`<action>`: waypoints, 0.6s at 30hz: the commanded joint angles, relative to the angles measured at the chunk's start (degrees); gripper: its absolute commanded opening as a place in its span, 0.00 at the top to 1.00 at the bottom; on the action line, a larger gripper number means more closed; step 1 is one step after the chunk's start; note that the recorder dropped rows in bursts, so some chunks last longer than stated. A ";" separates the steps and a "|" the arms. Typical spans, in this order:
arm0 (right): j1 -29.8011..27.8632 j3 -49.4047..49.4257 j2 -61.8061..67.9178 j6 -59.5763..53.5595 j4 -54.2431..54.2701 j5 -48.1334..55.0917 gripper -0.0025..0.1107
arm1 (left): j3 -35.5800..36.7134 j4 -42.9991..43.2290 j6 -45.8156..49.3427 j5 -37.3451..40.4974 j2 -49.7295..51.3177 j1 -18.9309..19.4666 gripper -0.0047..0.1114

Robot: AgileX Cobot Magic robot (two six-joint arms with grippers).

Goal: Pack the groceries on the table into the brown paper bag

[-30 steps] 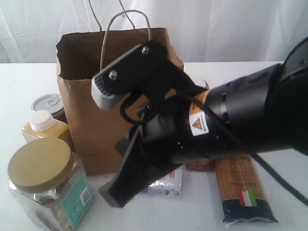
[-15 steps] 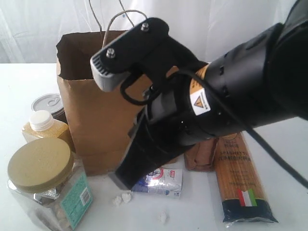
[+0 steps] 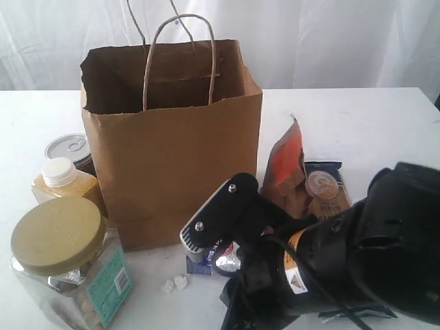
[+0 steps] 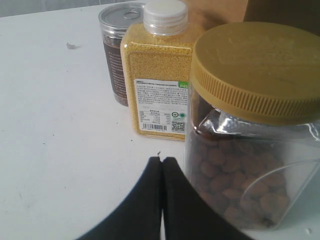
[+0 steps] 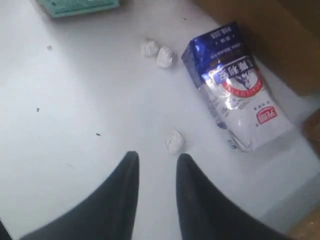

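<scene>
My right jaws, narrowly parted and empty, hang near the small carton (image 5: 235, 87); left jaws shut. Risk: too narrow, they may shove it against the paper bag (image 3: 172, 158).

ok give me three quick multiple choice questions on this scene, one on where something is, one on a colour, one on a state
1. Where is the small blue-white carton relative to the brown paper bag? A inside it; B lying on the table by its base; C hung on its handles.
2. The clear jar has a lid that is: A red; B tan; C black.
3. The left fingers are: A shut together, empty; B clamped on the jar; C spread wide.
Answers: 1 B, the carton lies flat on the white tabletop beside the bag's foot. 2 B, the ribbed lid shows tan in the left wrist view. 3 A, the tips touch with nothing between them.
</scene>
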 commanded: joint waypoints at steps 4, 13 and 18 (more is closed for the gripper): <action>0.06 1.42 7.08 3.70 -0.57 -4.34 0.60 | 0.16 -0.33 -0.45 -0.06 -0.31 0.25 0.96; -0.05 1.42 15.64 12.80 -0.84 -12.52 0.56 | 0.16 -0.33 -0.45 -0.06 -0.31 0.25 0.96; -1.87 1.42 18.44 13.11 -0.97 -12.92 0.56 | 0.16 -0.33 -0.45 -0.06 -0.31 0.25 0.96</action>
